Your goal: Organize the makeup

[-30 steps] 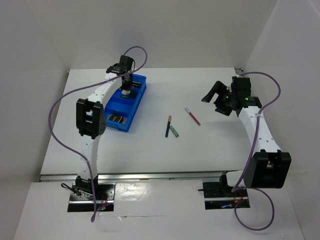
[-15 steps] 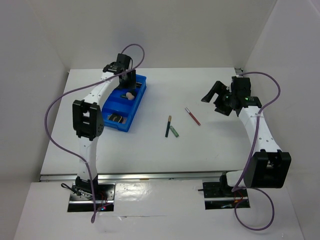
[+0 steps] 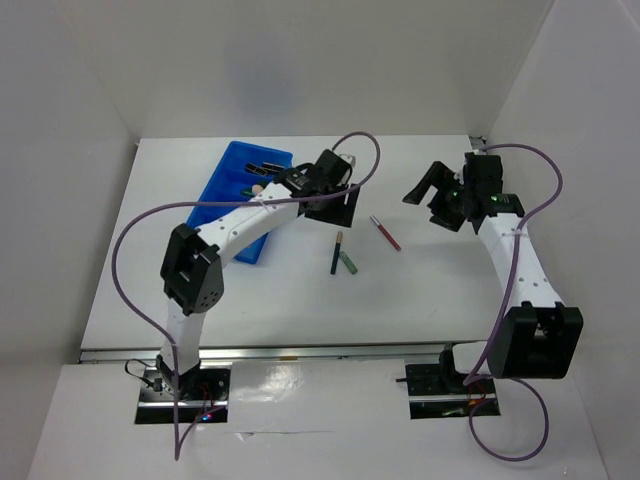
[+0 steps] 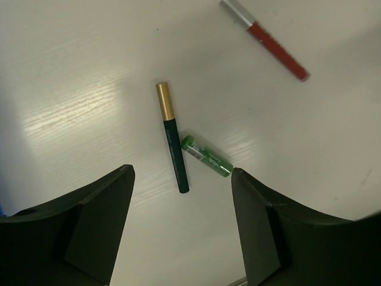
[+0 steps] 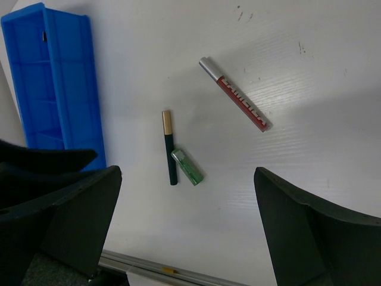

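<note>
Green pencil [image 4: 206, 157], dark pencil [image 4: 172, 143] and red pencil [image 4: 271, 43] lie loose on the white table [image 3: 420, 290], not yet in the blue tray [image 3: 228, 170].
From the left wrist, the dark pencil with its gold cap sits mid-frame. The short green one is at its lower end, seemingly touching, and the red one lies apart at upper right. The left gripper [image 4: 181, 179] hangs right above the dark-and-green pair, fingers spread wide and holding nothing, lined up, I'd guess, to drop over one of them. Overhead, the tray lies upper left with a beige sponge [image 3: 257, 187] inside. The right gripper [image 3: 428, 197] hovers upper right, fully open and empty, probably keeping clear.
</note>
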Available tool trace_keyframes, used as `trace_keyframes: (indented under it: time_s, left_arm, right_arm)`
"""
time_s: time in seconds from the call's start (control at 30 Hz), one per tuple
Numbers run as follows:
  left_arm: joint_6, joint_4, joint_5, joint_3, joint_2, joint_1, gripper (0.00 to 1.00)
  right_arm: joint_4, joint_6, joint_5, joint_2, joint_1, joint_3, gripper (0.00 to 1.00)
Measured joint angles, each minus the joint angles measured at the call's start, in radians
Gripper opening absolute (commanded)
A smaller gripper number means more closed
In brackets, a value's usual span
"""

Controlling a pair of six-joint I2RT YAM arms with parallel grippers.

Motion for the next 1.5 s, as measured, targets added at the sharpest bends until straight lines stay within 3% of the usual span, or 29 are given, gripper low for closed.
trace_keyframes:
  time_s: [0.17,0.43,0.63,0.73,0.87,1.03,1.07,1.27,1.43,1.5]
  left_arm:
    - [-0.081,-0.012,-0.029,-0.005,0.121,-0.003,0.81]
    - [-0.163,0.022,-0.043,-0.049,0.178,-0.016,0.79]
    - [-0.181,0.039,-0.078,0.014,0.253,-0.026,0.71]
    - [-0.181,0.041,-0.106,0.061,0.309,-0.026,0.63]
    - [-0.180,0.033,-0.150,0.066,0.327,-0.029,0.42]
    - [-0.175,0.008,-0.191,0.086,0.329,-0.031,0.11]
    - [-0.170,0.001,-0.197,0.092,0.329,-0.032,0.00]
    - [-0.122,-0.022,-0.211,0.093,0.288,-0.018,0.00]
    - [-0.108,-0.011,-0.181,0.003,0.084,0.067,0.00]
    - [-0.127,0.002,-0.180,0.002,-0.023,0.153,0.00]
  right_arm:
    - [0.000,0.000,0.002,-0.026,0.000,-0.001,1.00]
    - [-0.001,0.000,0.002,-0.046,0.000,-0.002,1.00]
    - [-0.002,-0.004,0.002,-0.047,0.000,-0.017,1.00]
    - [-0.004,-0.004,0.001,-0.048,0.000,-0.023,1.00]
    - [-0.004,-0.004,0.001,-0.050,-0.001,-0.023,1.00]
    - [-0.003,-0.004,-0.001,-0.053,-0.008,-0.034,1.00]
    - [-0.003,-0.004,-0.002,-0.053,-0.009,-0.034,1.00]
    - [-0.002,-0.004,-0.009,-0.053,-0.009,-0.034,1.00]
    - [0.000,-0.004,-0.010,-0.053,-0.009,-0.036,1.00]
    - [0.000,-0.004,-0.011,-0.053,-0.009,-0.036,1.00]
